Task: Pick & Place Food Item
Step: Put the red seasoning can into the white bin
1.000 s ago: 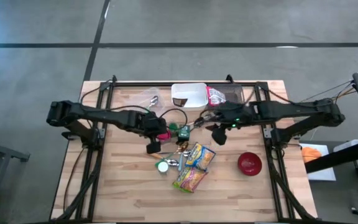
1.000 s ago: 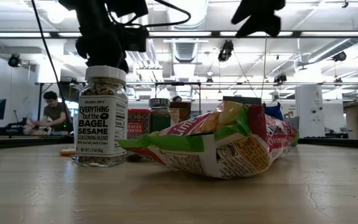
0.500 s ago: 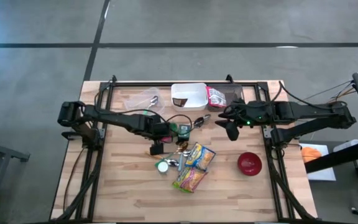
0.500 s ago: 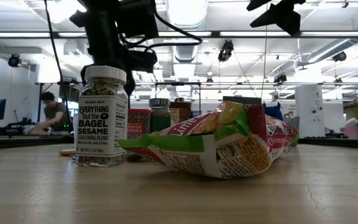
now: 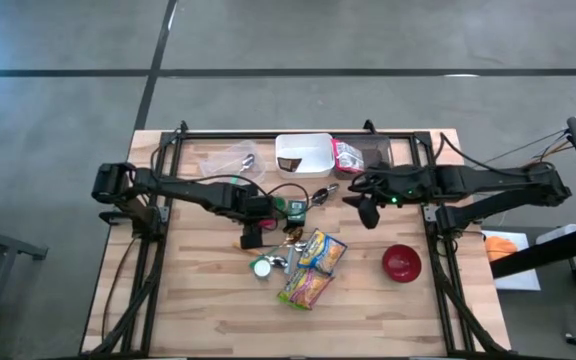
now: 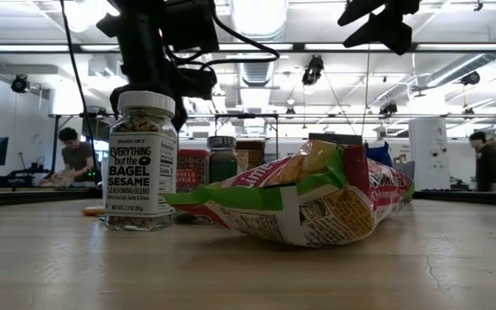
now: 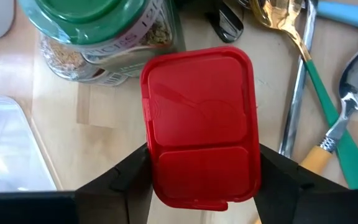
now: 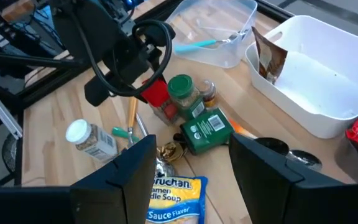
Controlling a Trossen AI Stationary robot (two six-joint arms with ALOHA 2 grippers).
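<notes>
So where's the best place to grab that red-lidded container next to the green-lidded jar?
Probably from straight above, across the red lid's two long straight sides. It stands upright, and the left gripper already straddles it there. The green-lidded jar crowds one short end.

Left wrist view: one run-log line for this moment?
left hand: fingers either side of red-lid jar, contact unclear | green-lid jar: beside it | right hand: raised, empty, open

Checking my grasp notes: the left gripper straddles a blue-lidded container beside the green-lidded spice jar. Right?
Not quite: the lid is red, not blue. The left wrist view shows the left gripper straddling a red-lidded container beside the green-lidded spice jar.
</notes>
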